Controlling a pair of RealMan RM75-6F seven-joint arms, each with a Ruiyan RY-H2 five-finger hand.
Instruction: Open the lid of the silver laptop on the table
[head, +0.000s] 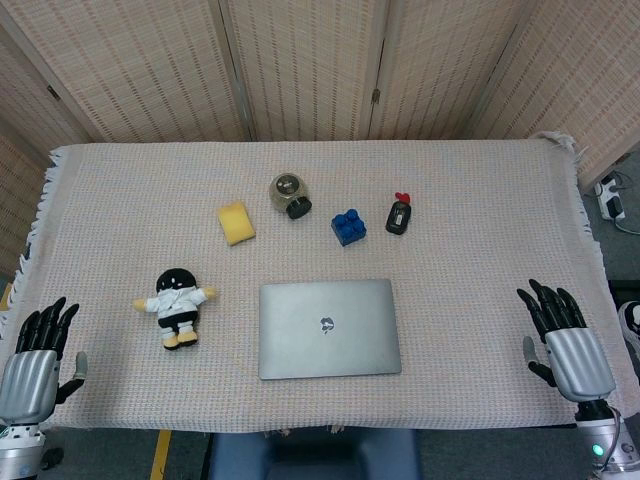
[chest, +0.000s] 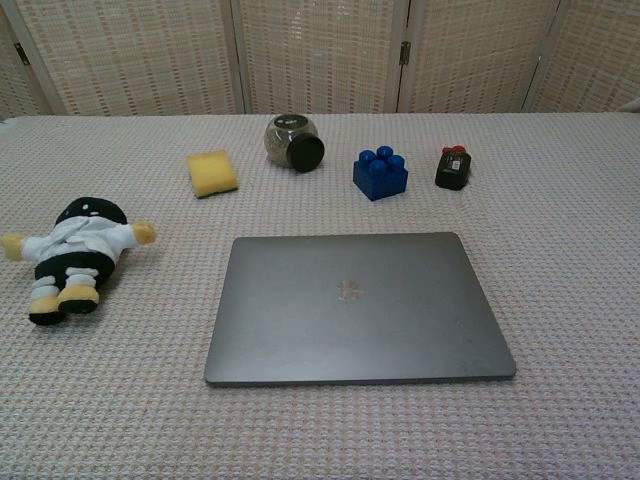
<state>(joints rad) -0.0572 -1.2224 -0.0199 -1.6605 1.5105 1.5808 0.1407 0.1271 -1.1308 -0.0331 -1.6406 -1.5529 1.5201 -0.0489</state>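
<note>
Laptop (head: 329, 328) flat at table (head: 480, 200) near edge, centre; doll (head: 177, 305) to its left; behind, left to right: sponge (head: 236, 222), jar (head: 290, 195), brick (head: 348, 227), small device (head: 399, 216); hands at outer near corners: left hand (head: 35, 365), right hand (head: 566, 340)

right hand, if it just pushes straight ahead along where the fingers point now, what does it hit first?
Probably nothing. The right hand hovers open above the table's near right corner, fingers pointing away toward the far edge. That strip of tablecloth looks bare; the laptop and small black object lie well to its left.

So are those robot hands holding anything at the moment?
No. The left hand and right hand both hover open above the table's edges, well clear of the closed silver laptop.
</note>
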